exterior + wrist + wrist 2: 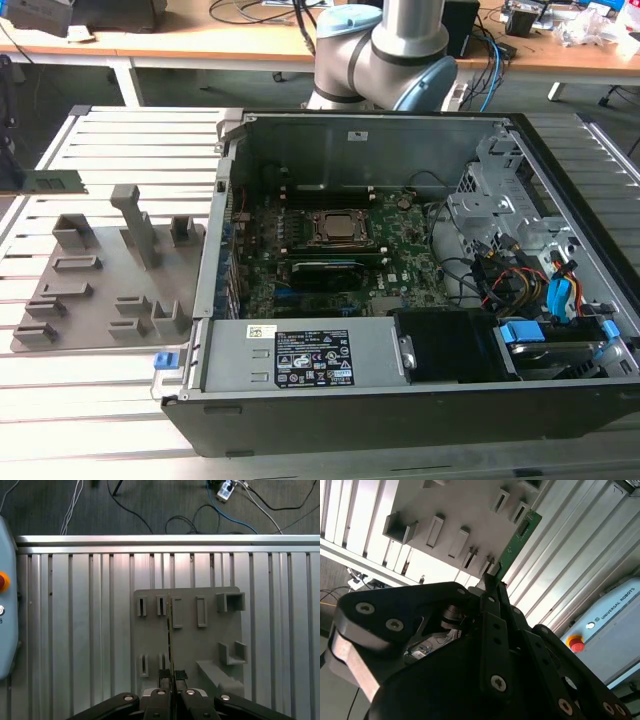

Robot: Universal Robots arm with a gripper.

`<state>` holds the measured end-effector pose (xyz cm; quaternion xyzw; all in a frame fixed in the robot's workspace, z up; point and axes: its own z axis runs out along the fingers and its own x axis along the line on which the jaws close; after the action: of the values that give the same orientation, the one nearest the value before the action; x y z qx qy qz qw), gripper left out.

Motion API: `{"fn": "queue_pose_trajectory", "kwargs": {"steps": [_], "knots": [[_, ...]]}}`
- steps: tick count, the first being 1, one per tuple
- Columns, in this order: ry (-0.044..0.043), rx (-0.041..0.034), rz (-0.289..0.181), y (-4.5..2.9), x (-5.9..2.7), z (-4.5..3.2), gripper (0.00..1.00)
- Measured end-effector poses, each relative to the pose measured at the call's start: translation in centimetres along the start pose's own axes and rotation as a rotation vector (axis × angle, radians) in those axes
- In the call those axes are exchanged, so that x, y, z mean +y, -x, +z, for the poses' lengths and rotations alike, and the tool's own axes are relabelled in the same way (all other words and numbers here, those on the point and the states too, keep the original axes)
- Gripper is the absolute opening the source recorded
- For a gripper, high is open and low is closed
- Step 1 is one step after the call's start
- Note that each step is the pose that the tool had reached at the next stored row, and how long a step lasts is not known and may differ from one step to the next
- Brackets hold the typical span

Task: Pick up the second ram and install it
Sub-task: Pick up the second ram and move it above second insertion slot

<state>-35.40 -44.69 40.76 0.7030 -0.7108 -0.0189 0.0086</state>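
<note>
My gripper [171, 676] is shut on the second ram [170, 630], a narrow green stick seen edge-on in the first wrist view. It hangs in the air over the grey fixture plate [210, 640]. In the second wrist view the dark fingers [492, 587] clamp the ram near its middle, and one end points toward the plate's slots. In the exterior view the ram [52, 183] floats at that view's far left, above and behind the plate [100, 310]. The open computer case holds the green motherboard [400, 265] with its square CPU socket [340, 228].
The black case [400, 400] stands on the slatted aluminium table [90, 400], with cables and drive bays at the exterior view's right. Posts and blocks [135, 225] rise from the fixture plate. The arm's base [385, 60] is behind the case. A controller box with a red button [576, 643] lies nearby.
</note>
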Motion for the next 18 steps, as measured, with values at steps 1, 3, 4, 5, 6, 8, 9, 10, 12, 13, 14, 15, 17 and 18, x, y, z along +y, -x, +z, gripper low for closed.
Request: {"fn": "queue_pose_trajectory", "kwargs": {"steps": [1,3,4,5,6,8,9,10,12,13,14,15,17,18], "knots": [[-0.0001,0.0,0.0,0.0,-0.24,0.0,0.14],[-0.0001,-0.0001,0.0,0.01,-0.69,-0.02,0.14],[-0.0001,-0.0001,0.0,0.02,-1.18,-0.04,0.14],[0.0,0.0,0.0,0.02,-1.5,-0.06,0.14],[-0.0001,0.0,0.0,0.02,-1.67,-0.06,0.14],[-0.0001,-0.0001,0.0,0.03,-2.73,-0.1,0.14],[-0.0001,-0.0001,0.0,0.03,-3.08,-0.11,0.14],[0.0,0.0,0.0,0.04,-3.59,-0.14,0.14],[-0.0001,-0.0001,0.0,0.06,-4.62,-0.17,0.14],[-0.0001,0.0,0.0,0.06,-5.2,-0.2,0.14],[0.0,0.0,0.0,0.06,-5.59,-0.21,0.14],[0.0,0.0,0.0,0.06,-5.83,-0.22,0.14],[0.0,0.0,0.0,0.08,-6.45,-0.25,0.14],[0.0,0.0,0.0,0.08,-6.69,-0.26,0.14]]}}
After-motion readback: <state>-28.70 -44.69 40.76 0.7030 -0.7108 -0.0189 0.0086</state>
